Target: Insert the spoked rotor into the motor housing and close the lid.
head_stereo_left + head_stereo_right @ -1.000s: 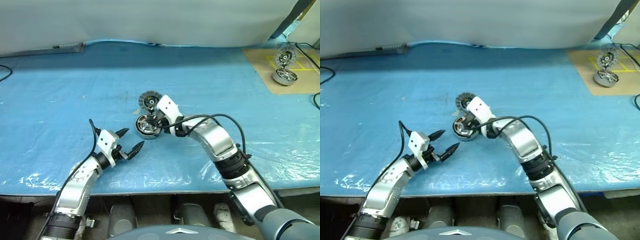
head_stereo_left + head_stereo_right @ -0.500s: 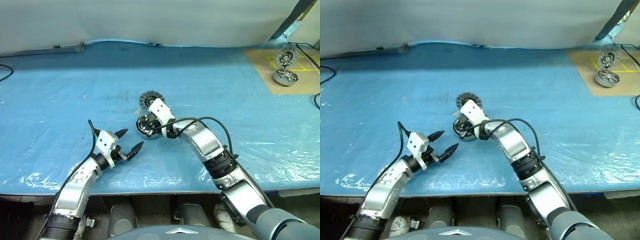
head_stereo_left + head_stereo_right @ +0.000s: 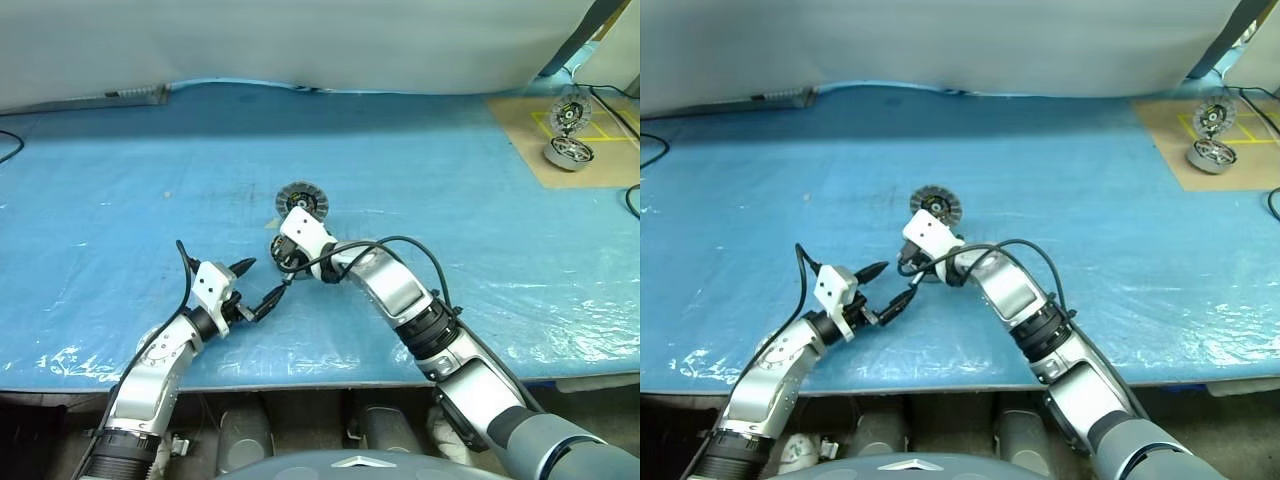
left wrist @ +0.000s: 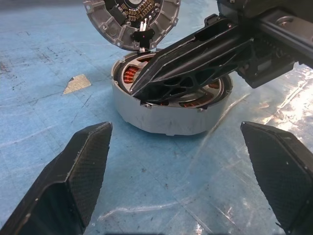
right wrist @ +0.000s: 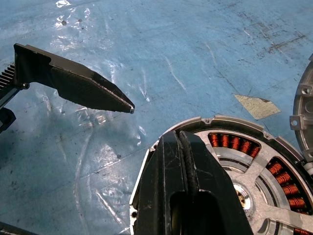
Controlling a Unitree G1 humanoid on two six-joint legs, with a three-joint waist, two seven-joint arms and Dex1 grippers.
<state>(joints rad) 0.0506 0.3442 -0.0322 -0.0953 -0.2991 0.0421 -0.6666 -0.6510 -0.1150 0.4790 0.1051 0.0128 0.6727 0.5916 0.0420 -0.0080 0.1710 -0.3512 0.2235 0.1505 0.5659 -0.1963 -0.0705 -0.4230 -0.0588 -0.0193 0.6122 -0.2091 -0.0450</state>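
Housing (image 3: 291, 256) mid-frame on blue counter (image 3: 120, 200), lid (image 3: 302, 199) just behind | right end effector (image 4: 146, 85) closed, empty, over its rim | left end effector (image 3: 262, 287) open nearby | looks heavy, rigid, smooth metal; grip outer wall, avoid copper windings

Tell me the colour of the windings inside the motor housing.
Copper-orange, ringed inside the silver motor housing; clearest in the right wrist view.

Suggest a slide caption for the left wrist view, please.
Open left gripper faces the motor housing, the shut right gripper above it, lid behind.
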